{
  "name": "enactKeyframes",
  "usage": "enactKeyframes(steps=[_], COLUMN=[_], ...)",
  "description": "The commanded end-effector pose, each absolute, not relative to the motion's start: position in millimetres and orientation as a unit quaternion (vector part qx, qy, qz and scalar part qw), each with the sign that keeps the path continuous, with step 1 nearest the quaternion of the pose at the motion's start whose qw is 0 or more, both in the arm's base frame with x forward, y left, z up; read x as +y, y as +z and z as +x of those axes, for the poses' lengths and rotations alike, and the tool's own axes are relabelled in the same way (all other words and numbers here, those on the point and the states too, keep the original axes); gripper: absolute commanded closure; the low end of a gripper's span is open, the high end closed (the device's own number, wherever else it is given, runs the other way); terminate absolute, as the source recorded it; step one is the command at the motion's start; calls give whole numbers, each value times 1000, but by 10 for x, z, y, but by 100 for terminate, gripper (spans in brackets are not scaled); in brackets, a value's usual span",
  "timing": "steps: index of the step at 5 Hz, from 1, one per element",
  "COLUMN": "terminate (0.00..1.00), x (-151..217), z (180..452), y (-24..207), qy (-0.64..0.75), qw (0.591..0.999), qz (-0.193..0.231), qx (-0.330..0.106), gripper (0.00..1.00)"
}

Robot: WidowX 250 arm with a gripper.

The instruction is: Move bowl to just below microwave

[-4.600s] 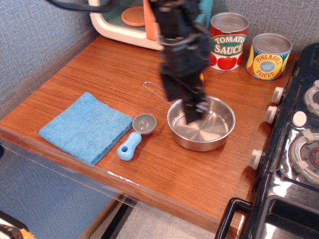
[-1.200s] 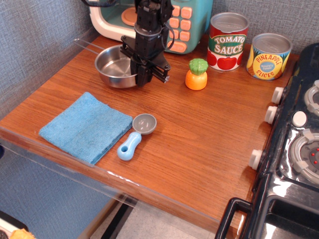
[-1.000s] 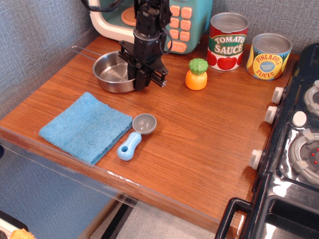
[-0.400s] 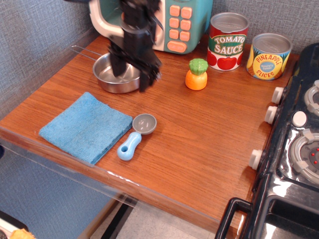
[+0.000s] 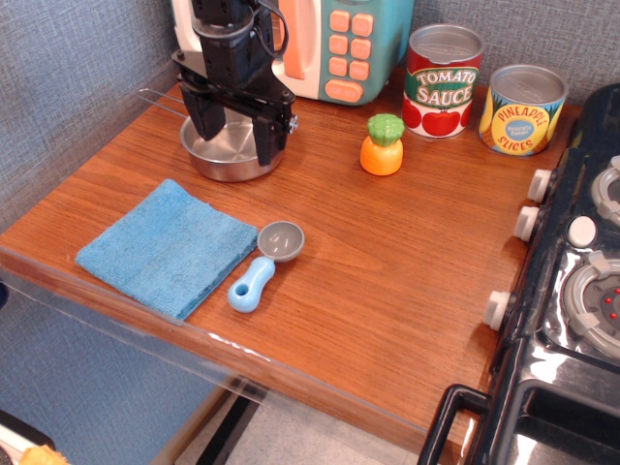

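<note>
Shallow round shiny stainless-steel bowl [image 5: 231,155] with a long thin wire handle resting on the brown wooden desk [image 5: 387,262] near the far left corner, just in front of the teal and cream toy microwave [image 5: 334,44] with orange-pink buttons, handle pointing toward the left edge. Black robot pincer [image 5: 232,131] hanging directly over the bowl, fingers [image 5: 268,136] spread wide, one toward each side of the bowl, gripping nothing; whether the tips touch the rim, impossible to tell. Folded light-blue cloth [image 5: 165,247] lying near the front left corner, close to the front edge. Small grey measuring scoop [image 5: 266,260] with a light-blue handle just beside the cloth's right side. Small orange toy fruit with a green top [image 5: 383,145] standing toward the middle of the far half, well apart from the bowl. Red tomato sauce can [image 5: 444,80] and yellow pineapple slices can [image 5: 521,108] upright along the far edge, side by side. Black stove with pale knobs [image 5: 572,291] against the right edge.
</note>
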State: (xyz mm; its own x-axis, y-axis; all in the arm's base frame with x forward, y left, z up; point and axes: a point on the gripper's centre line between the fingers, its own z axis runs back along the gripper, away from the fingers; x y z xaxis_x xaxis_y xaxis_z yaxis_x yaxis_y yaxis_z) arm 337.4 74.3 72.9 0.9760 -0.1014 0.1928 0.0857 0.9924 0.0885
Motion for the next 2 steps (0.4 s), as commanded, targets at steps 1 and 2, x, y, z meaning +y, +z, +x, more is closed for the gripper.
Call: enactKeyframes(steps=[1, 2], terminate=[0, 100], x=[729, 729], z=[3214, 3214], y=[934, 934], qy=[-42, -42], qw=[990, 990], qz=[48, 48], qx=[-128, -128], gripper=[0, 0])
